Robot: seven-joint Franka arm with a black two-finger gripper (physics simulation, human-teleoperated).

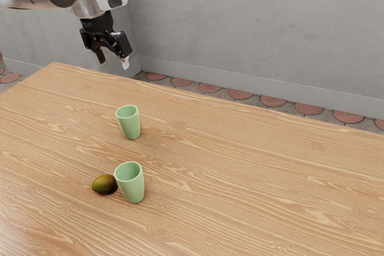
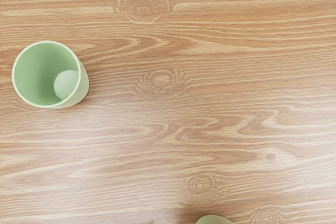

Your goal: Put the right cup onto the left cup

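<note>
High above the table's far left corner, the gripper (image 1: 113, 60) hangs open in the exterior view, with nothing between its fingers. Two pale green cups stand upright on the wood, mouths up: the farther cup (image 1: 129, 123) and, nearer the exterior camera, the nearer cup (image 1: 131, 184). They are apart, neither inside the other. The gripper is up and back from both. In the wrist view, one green cup (image 2: 47, 74) is seen from above, its inside bare; there are no marks telling which of the two it is.
A dark green-brown fruit (image 1: 105, 184) lies close against the nearer cup on the wooden table (image 1: 258, 178). A grey wall (image 1: 252, 28) rises beyond the table's far edge. At the wrist view's lower edge, a small pale olive shape (image 2: 214, 219) is partly cut off; its identity is unclear.
</note>
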